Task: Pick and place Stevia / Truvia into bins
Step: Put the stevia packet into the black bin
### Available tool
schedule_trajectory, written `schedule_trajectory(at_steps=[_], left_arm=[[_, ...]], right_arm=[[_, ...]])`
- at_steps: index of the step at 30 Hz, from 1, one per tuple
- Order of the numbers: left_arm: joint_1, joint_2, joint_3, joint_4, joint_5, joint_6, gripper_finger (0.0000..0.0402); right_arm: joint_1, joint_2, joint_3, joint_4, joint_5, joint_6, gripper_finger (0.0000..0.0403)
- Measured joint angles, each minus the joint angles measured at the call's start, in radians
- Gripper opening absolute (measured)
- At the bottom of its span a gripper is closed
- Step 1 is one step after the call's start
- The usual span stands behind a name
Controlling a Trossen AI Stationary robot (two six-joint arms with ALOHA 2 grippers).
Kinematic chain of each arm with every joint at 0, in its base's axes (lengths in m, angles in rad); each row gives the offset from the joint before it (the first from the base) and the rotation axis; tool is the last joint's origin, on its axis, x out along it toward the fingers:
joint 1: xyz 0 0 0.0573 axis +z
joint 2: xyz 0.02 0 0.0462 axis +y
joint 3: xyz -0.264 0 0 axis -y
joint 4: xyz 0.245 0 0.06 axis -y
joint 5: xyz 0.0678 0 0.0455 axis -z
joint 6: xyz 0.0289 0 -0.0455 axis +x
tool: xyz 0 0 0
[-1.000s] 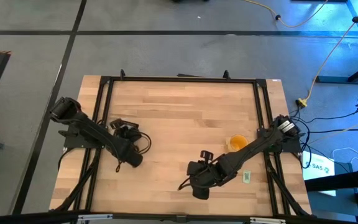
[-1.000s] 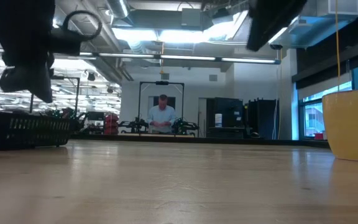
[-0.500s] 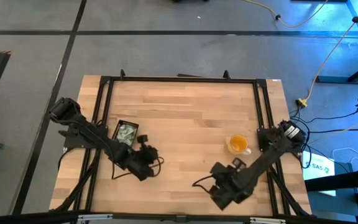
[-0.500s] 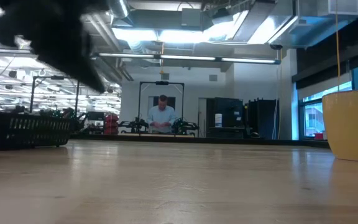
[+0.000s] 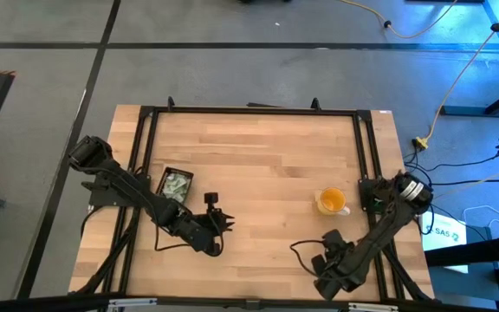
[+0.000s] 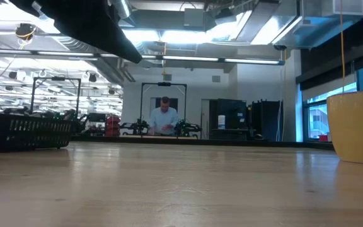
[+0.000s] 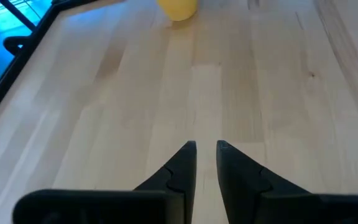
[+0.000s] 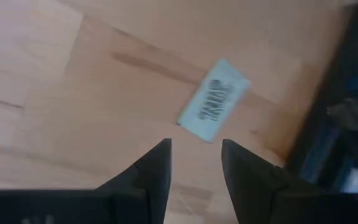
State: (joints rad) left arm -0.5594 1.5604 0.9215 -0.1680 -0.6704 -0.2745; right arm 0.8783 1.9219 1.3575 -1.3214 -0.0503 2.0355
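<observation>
The wooden surface carries the black bin, behind the left tool and already holding several pale green sachets. A yellow cup stands well ahead of that tool; a person stands in the room beyond. The left tool's fingers show only a narrow gap with nothing between them. The right tool, near the surface's front right corner, stands partly open and empty, with one Stevia sachet lying flat just ahead of its fingertips. The step in hand looks like the approach to picking it. Next, the tool must descend, straddle the thin sachet and close.
</observation>
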Motion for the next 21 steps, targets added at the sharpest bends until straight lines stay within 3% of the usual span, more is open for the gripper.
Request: schedule_trajectory(at_steps=[13,21], left_arm=[[0.000,0.000,0.000,0.001,0.000,0.000,0.0052],[0.001,0.000,0.000,0.004,0.000,-0.001,0.0053]], right_arm=[[0.004,-0.006,-0.181,0.226,0.001,0.038,0.0143],[0.029,-0.094,-0.306,0.344,0.006,0.114,0.0143]])
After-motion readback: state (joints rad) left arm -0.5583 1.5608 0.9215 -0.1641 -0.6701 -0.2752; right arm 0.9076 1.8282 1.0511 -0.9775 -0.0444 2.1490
